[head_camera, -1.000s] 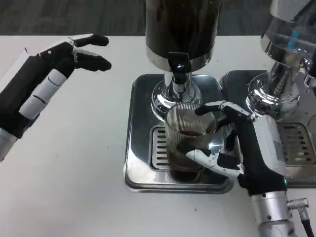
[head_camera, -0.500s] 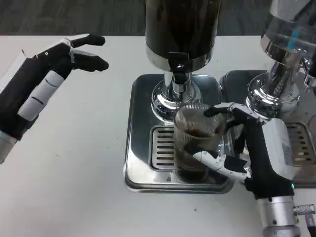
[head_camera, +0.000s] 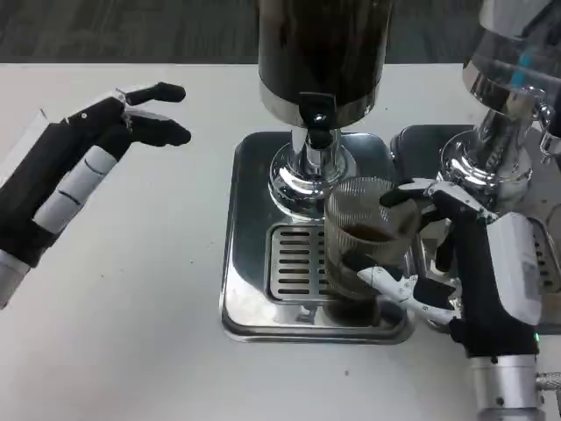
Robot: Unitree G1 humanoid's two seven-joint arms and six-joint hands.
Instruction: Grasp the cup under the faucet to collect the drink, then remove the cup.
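right hand [head_camera: 438, 263] gripping ribbed cup [head_camera: 364, 237] — upright, held just above drip tray [head_camera: 254, 298], just right of faucet [head_camera: 317, 118] | left hand [head_camera: 105, 145] hovering spread, well apart — farther

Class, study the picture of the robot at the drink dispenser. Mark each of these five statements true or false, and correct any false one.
1. The right hand holds the cup. True.
2. The cup is empty. False: dark drink shows inside it.
3. The left hand rests on the dispenser. False: it is over the white table, apart from the dispenser, holding nothing.
4. The cup is above the metal drip tray. True.
5. The cup sits straight under the faucet. False: it is to the faucet's right and nearer the robot.
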